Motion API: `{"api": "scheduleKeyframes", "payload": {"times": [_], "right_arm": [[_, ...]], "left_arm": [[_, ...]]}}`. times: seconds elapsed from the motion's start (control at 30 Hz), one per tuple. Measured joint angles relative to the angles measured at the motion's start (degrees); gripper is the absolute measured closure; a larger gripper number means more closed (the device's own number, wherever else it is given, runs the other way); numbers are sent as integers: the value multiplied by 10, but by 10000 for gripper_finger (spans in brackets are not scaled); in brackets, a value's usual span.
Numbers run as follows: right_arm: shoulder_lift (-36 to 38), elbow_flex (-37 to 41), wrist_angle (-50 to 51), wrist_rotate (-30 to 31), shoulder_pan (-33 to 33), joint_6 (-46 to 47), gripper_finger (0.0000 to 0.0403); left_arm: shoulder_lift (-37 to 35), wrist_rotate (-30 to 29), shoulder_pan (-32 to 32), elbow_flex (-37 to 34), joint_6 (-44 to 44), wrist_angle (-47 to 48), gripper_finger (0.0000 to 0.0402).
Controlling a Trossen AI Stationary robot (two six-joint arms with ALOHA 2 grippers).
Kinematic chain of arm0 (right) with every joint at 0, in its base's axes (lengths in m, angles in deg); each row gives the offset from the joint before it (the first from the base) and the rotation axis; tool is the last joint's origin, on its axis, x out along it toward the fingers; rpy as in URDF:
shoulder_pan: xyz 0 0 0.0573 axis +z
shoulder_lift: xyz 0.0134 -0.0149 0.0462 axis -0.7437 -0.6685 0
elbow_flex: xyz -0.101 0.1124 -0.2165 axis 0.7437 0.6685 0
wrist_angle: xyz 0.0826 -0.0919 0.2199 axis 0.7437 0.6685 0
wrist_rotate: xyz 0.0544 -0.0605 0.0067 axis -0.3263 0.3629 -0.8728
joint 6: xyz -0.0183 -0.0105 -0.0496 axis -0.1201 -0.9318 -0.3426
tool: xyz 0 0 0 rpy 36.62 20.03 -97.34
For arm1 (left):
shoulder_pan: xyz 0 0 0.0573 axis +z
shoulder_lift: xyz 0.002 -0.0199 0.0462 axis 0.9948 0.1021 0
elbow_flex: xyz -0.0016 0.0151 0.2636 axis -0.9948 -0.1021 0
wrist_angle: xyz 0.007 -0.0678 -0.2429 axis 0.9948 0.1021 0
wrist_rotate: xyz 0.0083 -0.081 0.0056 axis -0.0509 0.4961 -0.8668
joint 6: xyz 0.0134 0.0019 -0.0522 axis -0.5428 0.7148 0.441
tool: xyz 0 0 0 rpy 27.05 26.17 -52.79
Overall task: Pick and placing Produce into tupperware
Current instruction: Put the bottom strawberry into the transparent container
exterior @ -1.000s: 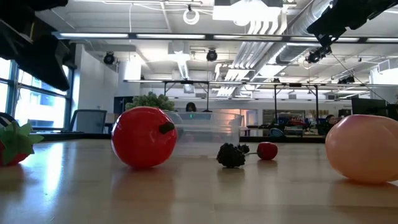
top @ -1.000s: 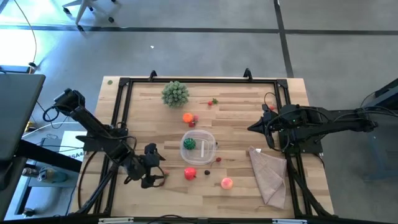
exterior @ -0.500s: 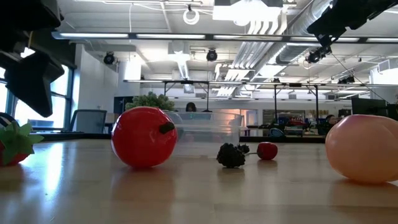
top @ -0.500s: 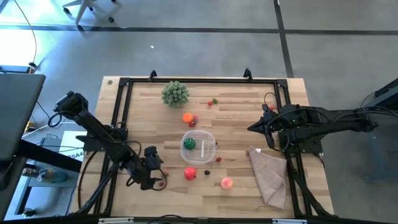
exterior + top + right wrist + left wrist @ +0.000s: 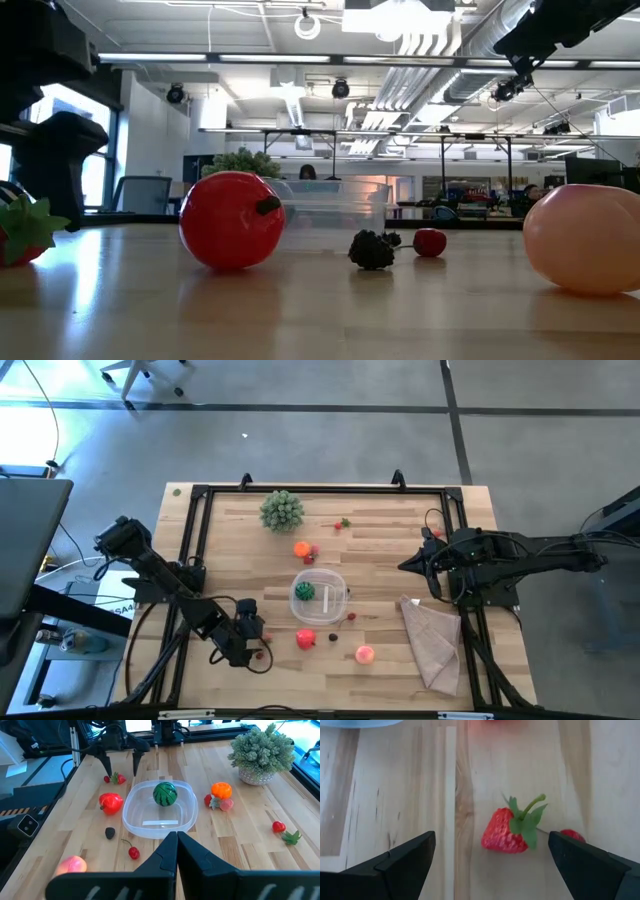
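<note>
My left gripper (image 5: 491, 842) is open and low over the table's near left part (image 5: 255, 647). Its two fingers stand on either side of a red strawberry (image 5: 506, 832) with a green leafy cap, which lies on its side on the wood, untouched. A small red berry (image 5: 572, 835) lies just beside it. The right wrist view shows the same fingers (image 5: 107, 766) over the strawberry (image 5: 118, 778). The clear round tupperware (image 5: 320, 598) holds a green striped ball (image 5: 304, 591). My right gripper (image 5: 175, 845) is shut, waiting above the table's right side (image 5: 412, 565).
Near the tupperware lie a red apple (image 5: 306, 639), a pink peach (image 5: 364, 654), a dark berry (image 5: 333, 637) and a cherry (image 5: 350, 617). An orange piece (image 5: 302, 549) and a bushy plant (image 5: 282, 510) sit farther back. A tan cloth (image 5: 432, 640) lies at the right.
My left gripper has moved down and a little toward the table's near edge, coming low over the strawberry. Nothing on the table has moved.
</note>
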Motion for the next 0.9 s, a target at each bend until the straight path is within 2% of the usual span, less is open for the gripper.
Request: {"api": "scheduleKeyframes", "payload": {"times": [0.6, 0.73, 0.9], "right_arm": [[0, 0, 4, 0, 0, 0, 403], [0, 0, 4, 0, 0, 0, 403], [0, 0, 4, 0, 0, 0, 403]], "left_arm": [[38, 11, 0, 0, -45, -61, 28], [39, 11, 0, 0, -49, -61, 48], [39, 16, 0, 0, -49, -60, 96]]}}
